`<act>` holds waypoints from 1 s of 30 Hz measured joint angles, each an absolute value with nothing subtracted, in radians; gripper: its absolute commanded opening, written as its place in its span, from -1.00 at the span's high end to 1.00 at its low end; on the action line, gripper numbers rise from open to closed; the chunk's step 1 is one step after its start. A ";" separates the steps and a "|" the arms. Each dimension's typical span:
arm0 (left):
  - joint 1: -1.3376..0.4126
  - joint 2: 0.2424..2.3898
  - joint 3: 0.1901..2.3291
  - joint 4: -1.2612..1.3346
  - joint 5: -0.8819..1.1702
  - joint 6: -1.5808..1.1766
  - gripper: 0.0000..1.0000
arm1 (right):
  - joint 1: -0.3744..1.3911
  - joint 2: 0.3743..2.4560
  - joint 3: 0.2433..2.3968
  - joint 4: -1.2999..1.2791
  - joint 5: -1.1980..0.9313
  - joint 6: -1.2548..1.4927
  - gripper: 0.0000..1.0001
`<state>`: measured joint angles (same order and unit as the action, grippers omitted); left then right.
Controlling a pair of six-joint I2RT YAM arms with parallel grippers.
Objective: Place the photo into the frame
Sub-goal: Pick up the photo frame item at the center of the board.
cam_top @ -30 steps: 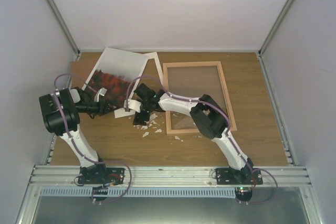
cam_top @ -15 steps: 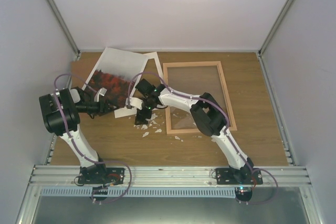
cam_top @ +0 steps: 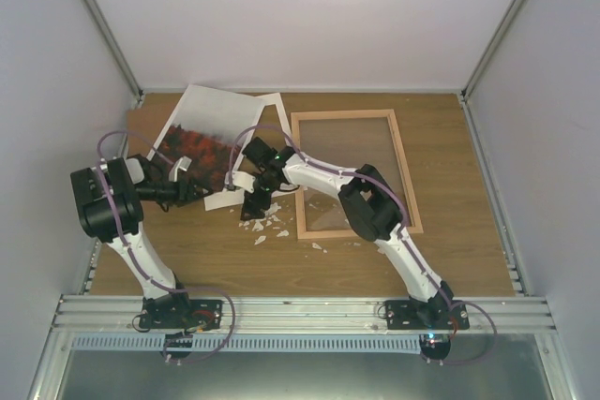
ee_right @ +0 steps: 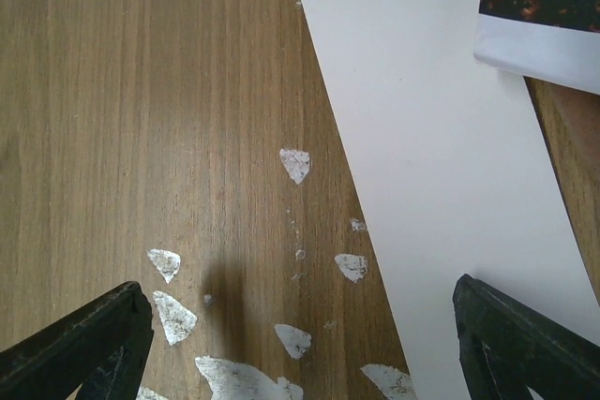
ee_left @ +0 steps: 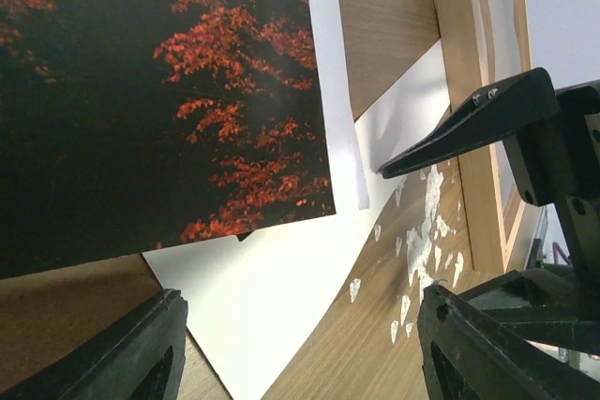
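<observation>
The photo (cam_top: 202, 138) lies at the far left of the table, its red-orange picture inside a white border, on top of a larger white sheet (cam_top: 272, 105). In the left wrist view the photo (ee_left: 141, 91) fills the upper left. The light wooden frame (cam_top: 298, 175) lies flat to its right, pane showing the table. My left gripper (cam_top: 199, 192) is open at the photo's near edge, the white sheet's corner (ee_left: 272, 306) lying below its spread fingers. My right gripper (cam_top: 253, 201) is open too, hovering over white scraps (ee_right: 295, 164) beside the sheet's edge (ee_right: 431, 138). Neither holds anything.
A brown backing board (cam_top: 139, 124) sticks out from under the photo at the far left. White paper scraps (cam_top: 267, 227) lie scattered beside the frame's near left corner. The right gripper's finger (ee_left: 469, 124) reaches into the left wrist view next to the frame's rail (ee_left: 464, 91).
The right gripper has shifted slightly away from the bases, toward the photo's near edge. The left arm, photo and frame have not moved.
</observation>
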<state>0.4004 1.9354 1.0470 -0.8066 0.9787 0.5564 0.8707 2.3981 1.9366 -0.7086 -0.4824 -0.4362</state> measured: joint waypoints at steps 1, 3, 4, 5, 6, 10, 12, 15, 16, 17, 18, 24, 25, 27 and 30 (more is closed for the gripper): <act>0.398 1.936 1.049 -0.807 0.977 0.556 -0.39 | 0.870 2.401 1.941 -0.712 -0.487 -0.436 -0.75; 0.393 1.937 1.051 -0.806 0.976 0.550 -0.39 | 0.867 2.404 1.945 -0.717 -0.496 -0.436 -0.74; 0.390 1.937 1.052 -0.805 0.975 0.548 -0.39 | 0.865 2.405 1.946 -0.718 -0.500 -0.436 -0.73; 0.385 1.937 1.053 -0.803 0.974 0.546 -0.39 | 0.865 2.406 1.947 -0.718 -0.501 -0.436 -0.72; 0.381 1.937 1.054 -0.801 0.974 0.544 -0.39 | 0.863 2.407 1.949 -0.719 -0.504 -0.436 -0.71; 0.353 1.939 1.056 -0.788 0.976 0.537 -0.39 | 0.862 2.410 1.952 -0.718 -0.508 -0.434 -0.61; 0.340 1.939 1.057 -0.780 0.978 0.532 -0.39 | 0.861 2.410 1.953 -0.715 -0.506 -0.430 -0.50; 0.323 1.939 1.057 -0.769 0.980 0.529 -0.39 | 0.859 2.413 1.953 -0.699 -0.495 -0.408 -0.39; 0.320 1.939 1.057 -0.767 0.980 0.527 -0.39 | 0.858 2.413 1.953 -0.693 -0.491 -0.401 -0.39; 0.318 1.939 1.057 -0.765 0.980 0.525 -0.39 | 0.859 2.413 1.950 -0.685 -0.487 -0.389 -0.38; 0.316 1.939 1.057 -0.764 0.980 0.524 -0.39 | 0.859 2.411 1.943 -0.673 -0.482 -0.375 -0.37; 0.315 1.939 1.057 -0.762 0.981 0.522 -0.39 | 0.874 2.380 1.879 -0.588 -0.429 -0.305 -0.29; 0.315 1.940 1.057 -0.761 0.982 0.519 -0.39 | 0.878 2.378 1.873 -0.577 -0.419 -0.297 -0.27; 0.315 1.944 1.058 -0.760 0.989 0.514 -0.39 | 0.886 2.374 1.864 -0.556 -0.395 -0.281 -0.18; 0.314 1.952 1.062 -0.758 1.003 0.508 -0.40 | 0.897 2.373 1.856 -0.525 -0.354 -0.261 -0.15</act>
<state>0.3141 1.9522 1.0618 -0.7582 1.0031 0.5079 0.8967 2.3726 1.8561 -0.5255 -0.3542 -0.2611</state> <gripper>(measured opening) 0.696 0.588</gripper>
